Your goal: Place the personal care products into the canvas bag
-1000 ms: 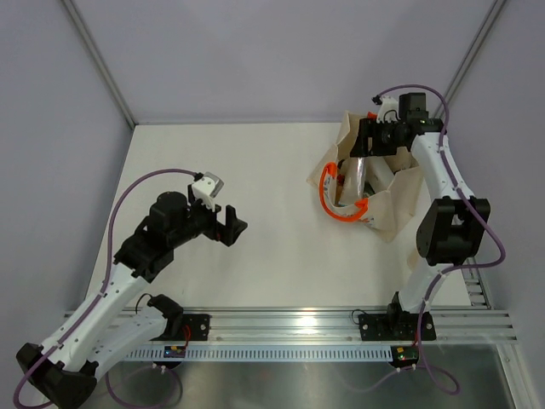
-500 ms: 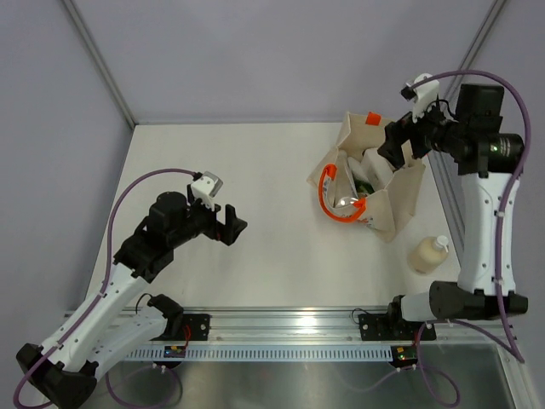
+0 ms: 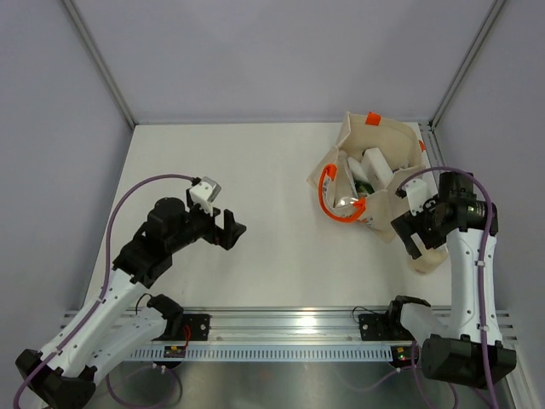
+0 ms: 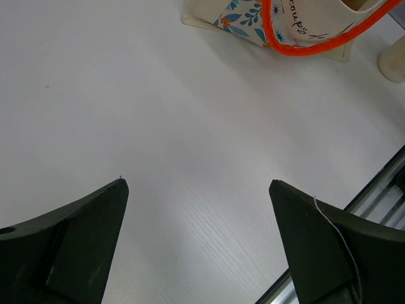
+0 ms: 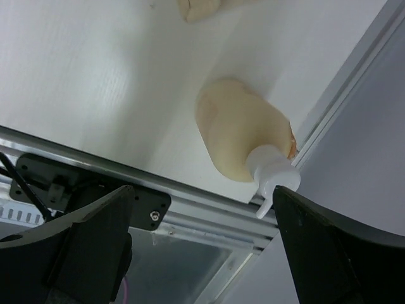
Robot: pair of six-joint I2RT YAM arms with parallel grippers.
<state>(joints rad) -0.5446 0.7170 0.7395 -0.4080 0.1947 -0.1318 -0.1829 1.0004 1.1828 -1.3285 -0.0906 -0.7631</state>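
The beige canvas bag [image 3: 398,203] with orange handles stands open at the far right. Inside it show a white bottle [image 3: 375,165], a bit of green, and a silvery tube [image 3: 342,192]. The bag's printed side and handle show in the left wrist view [image 4: 235,18]. The cream pump bottle [image 5: 240,134] stands on the table by the right rail, mostly hidden under my right arm in the top view [image 3: 423,261]. My right gripper [image 3: 415,235] is open and empty, just above and beside the bottle [image 5: 202,188]. My left gripper [image 3: 231,228] is open and empty over bare table [image 4: 197,182].
An aluminium rail [image 3: 341,324] runs along the table's near edge and another along the right edge [image 5: 329,107], close to the pump bottle. The enclosure's walls stand close behind and to the right of the bag.
My right arm has swung away from above the bag to the table's near right, over the cream pump bottle. My left arm has barely moved.
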